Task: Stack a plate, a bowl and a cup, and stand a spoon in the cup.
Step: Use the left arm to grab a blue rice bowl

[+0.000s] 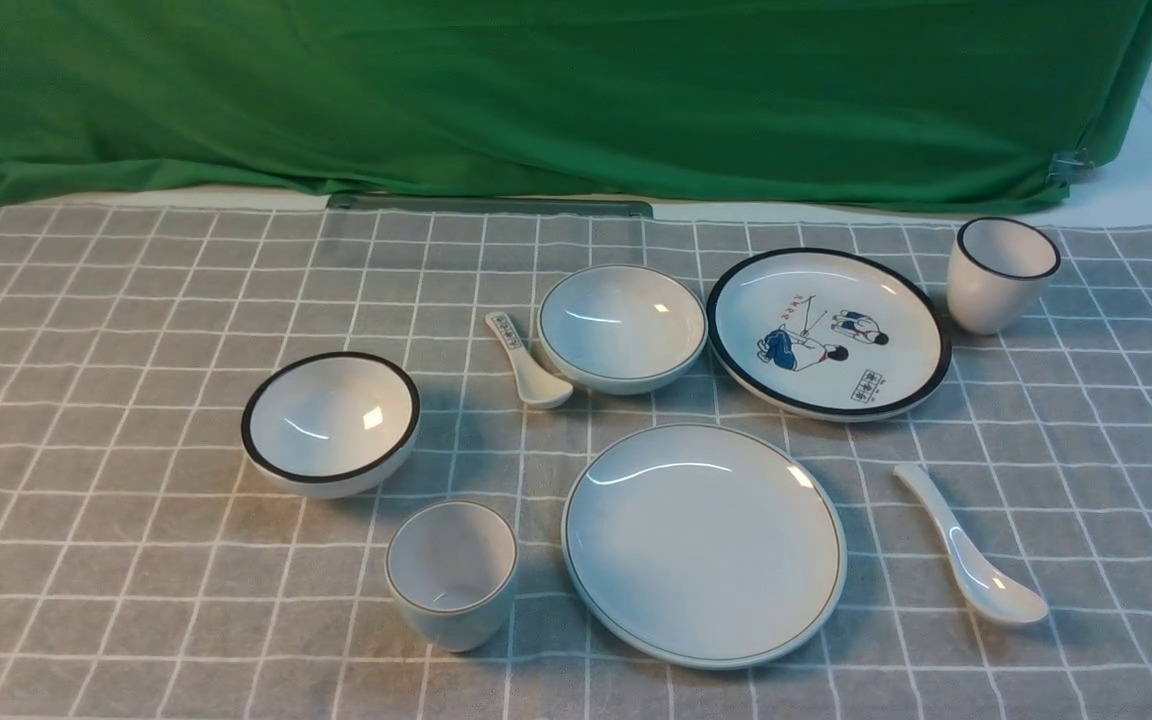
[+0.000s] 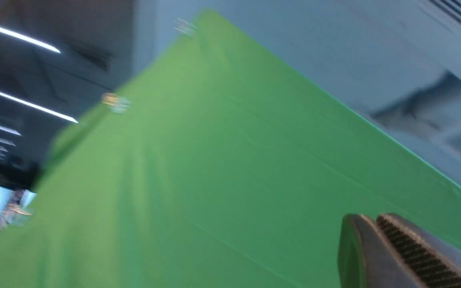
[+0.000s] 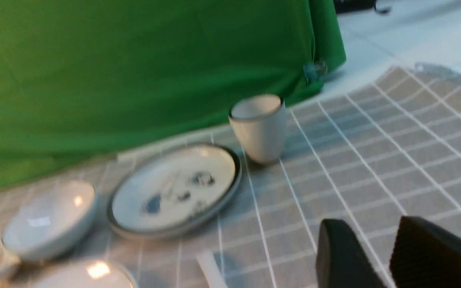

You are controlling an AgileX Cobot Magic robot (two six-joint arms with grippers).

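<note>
1. Grey checked cloth (image 1: 116,560) covers the table, and a green backdrop (image 1: 556,90) hangs behind it.
2. The plate (image 1: 704,545) lies flat near the front edge, a little right of centre, its face bare.
3. The cup (image 1: 452,570) stands upright just left of the plate, not touching it.
4. The bowl (image 1: 622,325) sits upright behind the plate, nearer the backdrop.
5. The spoon (image 1: 971,550) lies on the cloth right of the plate, apart from it, with its scoop toward the front and its handle pointing back and left.
6. Other crockery:
   - A black-rimmed bowl (image 1: 331,422) sits at the left.
   - A short printed spoon (image 1: 526,362) lies just beside the bowl's left side.
   - A cartoon plate (image 1: 828,332) lies to the bowl's right.
   - A black-rimmed cup (image 1: 1001,272) stands behind that plate's right edge.
7. The left gripper (image 2: 368,219) has its fingers pressed together with nothing between them, and it points at the backdrop in a blurred view.
8. The right gripper (image 3: 368,224) has its fingers apart and grips nothing. It is above the cloth, with the cartoon plate and the black-rimmed cup beyond it.
</note>
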